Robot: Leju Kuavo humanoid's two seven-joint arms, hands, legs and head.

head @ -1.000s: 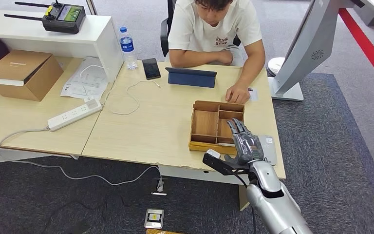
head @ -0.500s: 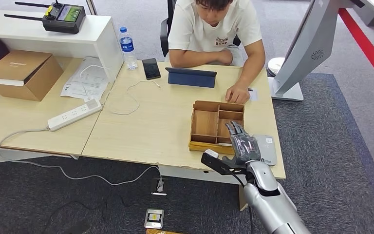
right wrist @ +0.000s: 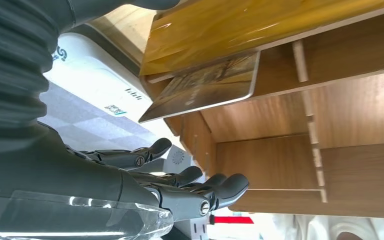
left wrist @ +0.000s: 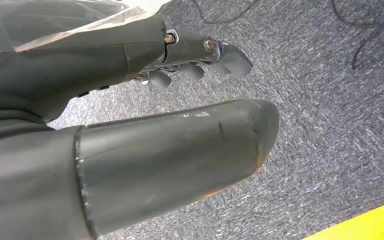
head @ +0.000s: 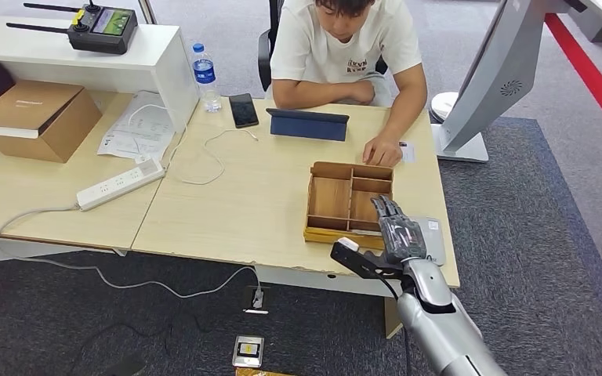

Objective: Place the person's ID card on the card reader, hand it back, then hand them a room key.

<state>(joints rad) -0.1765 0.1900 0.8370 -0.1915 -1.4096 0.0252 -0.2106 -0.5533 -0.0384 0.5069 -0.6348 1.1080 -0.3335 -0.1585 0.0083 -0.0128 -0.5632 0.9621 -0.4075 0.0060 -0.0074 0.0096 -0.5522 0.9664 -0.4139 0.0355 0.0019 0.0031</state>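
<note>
The room key card (right wrist: 205, 85) leans tilted in the near right compartment of the wooden tray (head: 331, 197), one edge tucked under the tray's glossy yellow front wall. The right hand (head: 396, 227) hovers over that corner, palm down, fingers (right wrist: 180, 176) stretched out and slightly apart, holding nothing and clear of the card. Just beside the tray, at the table's right edge, lies the white card reader (head: 433, 235), partly hidden by the hand. At the far side of the table (head: 243, 204) a person's hand (head: 382, 150) rests flat, with a small white card (head: 407, 150) beside its fingertips; whether that is the ID card is hard to tell. The left hand (left wrist: 195, 65) hangs over the grey carpet, fingers stretched out and nothing in them.
</note>
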